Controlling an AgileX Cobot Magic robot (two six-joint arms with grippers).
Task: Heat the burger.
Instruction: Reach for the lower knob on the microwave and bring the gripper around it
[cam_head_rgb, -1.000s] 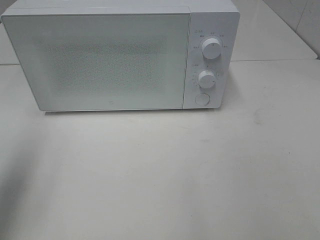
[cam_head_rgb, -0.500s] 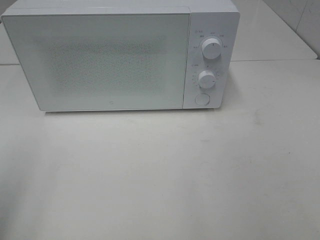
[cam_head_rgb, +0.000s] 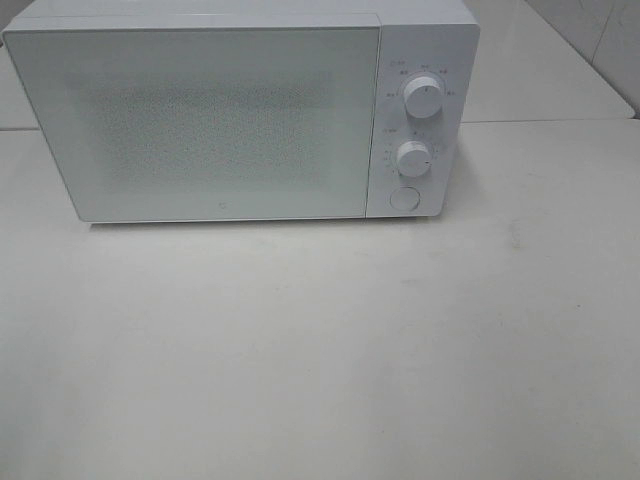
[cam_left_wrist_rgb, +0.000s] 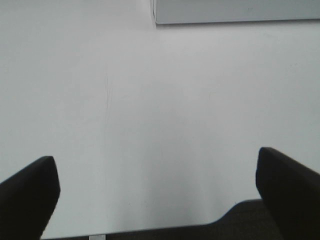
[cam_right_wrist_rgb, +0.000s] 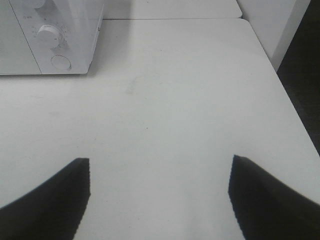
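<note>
Currently, burger: not seen in any view, so neither its place nor its look can be told.

Container: white box-shaped microwave oven, standing at the far side of the pale matte table. Its frosted, speckled door panel is shut and flush with the body; what lies behind it cannot be told. On the control strip beside the door: upper white round dial, lower white round dial under it, and a flat round push button at the foot of the strip.

Change from a second ago: a dim shadow on the table in front of the microwave's door-side corner has gone; the microwave, its door and its dials are as they were.

Left gripper: black fingers set wide apart, nothing between them, above bare table in front of the microwave's base.

Right gripper: black fingers also spread wide, holding nothing, over the table in front of the microwave's control-strip corner and well apart from it.
</note>
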